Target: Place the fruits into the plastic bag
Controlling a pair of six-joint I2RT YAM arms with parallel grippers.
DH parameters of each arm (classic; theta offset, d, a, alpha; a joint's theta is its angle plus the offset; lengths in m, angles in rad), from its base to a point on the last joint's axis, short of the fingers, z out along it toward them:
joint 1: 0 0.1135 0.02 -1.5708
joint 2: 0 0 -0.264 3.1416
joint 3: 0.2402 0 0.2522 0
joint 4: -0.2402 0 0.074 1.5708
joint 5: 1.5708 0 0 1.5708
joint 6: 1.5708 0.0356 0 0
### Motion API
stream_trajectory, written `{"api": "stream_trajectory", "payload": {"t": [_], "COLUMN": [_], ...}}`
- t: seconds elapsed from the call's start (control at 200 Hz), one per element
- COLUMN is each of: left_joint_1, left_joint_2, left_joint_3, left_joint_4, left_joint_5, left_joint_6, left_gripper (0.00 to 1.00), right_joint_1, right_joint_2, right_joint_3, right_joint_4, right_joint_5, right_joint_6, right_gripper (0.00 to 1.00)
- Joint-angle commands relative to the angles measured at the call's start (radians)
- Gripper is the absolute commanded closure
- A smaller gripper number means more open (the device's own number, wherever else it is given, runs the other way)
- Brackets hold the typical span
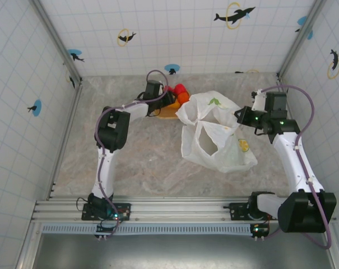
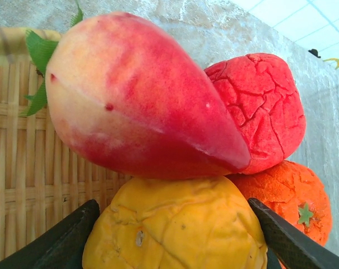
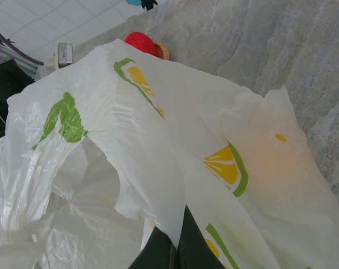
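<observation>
Tabletop (image 1: pixel 147 168): marble-patterned; both my arms reach into its far half.
Plastic bag (image 1: pixel 214 140): slumped right of centre, mouth gaping upward.
Plate (image 2: pixel 23 168): woven, at the far side just left of the bag, carrying the fruits.
Fruits: peach (image 2: pixel 135 95) on top, touching the red fruit (image 2: pixel 264 106), orange fruit (image 2: pixel 292 196) and yellow fruit (image 2: pixel 175 235).
Left claw (image 2: pixel 172 224): jaws wide, flanking the yellow fruit; I cannot tell whether they press it.
Right claw (image 3: pixel 177 235): closed tight, pinching the bag's film.
Progress: early, I judge; no fruit surely bagged, the pile remains.
Views: left wrist separates four fruits where the top view gives coloured blobs. Right wrist shows a faint orange tint through the film, unidentifiable.
</observation>
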Motion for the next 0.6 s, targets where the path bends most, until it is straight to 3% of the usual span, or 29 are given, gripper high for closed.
{"api": "stream_trajectory", "payload": {"t": [0.0,0.265,0.59], "left_joint_1": [-0.004,-0.004,-0.004], "left_joint_2": [-0.053,-0.21,-0.585], "left_joint_3": [-0.013,-0.151,-0.555], "left_joint_4": [-0.044,-0.025,0.044], "left_joint_5": [-0.005,-0.016,-0.024], "left_joint_6": [0.035,0.082,0.084], "left_gripper": [0.4,0.48,0.51], "right_joint_1": [-0.005,-0.005,-0.005], "right_joint_2": [-0.026,-0.033,-0.04], "right_joint_3": [-0.025,-0.023,-0.03], "right_joint_4": [0.022,0.021,0.045], "right_joint_5": [-0.008,-0.008,-0.012], "right_joint_6": [0.0,0.002,0.02], "right_gripper": [1.0,1.0,1.0]}}
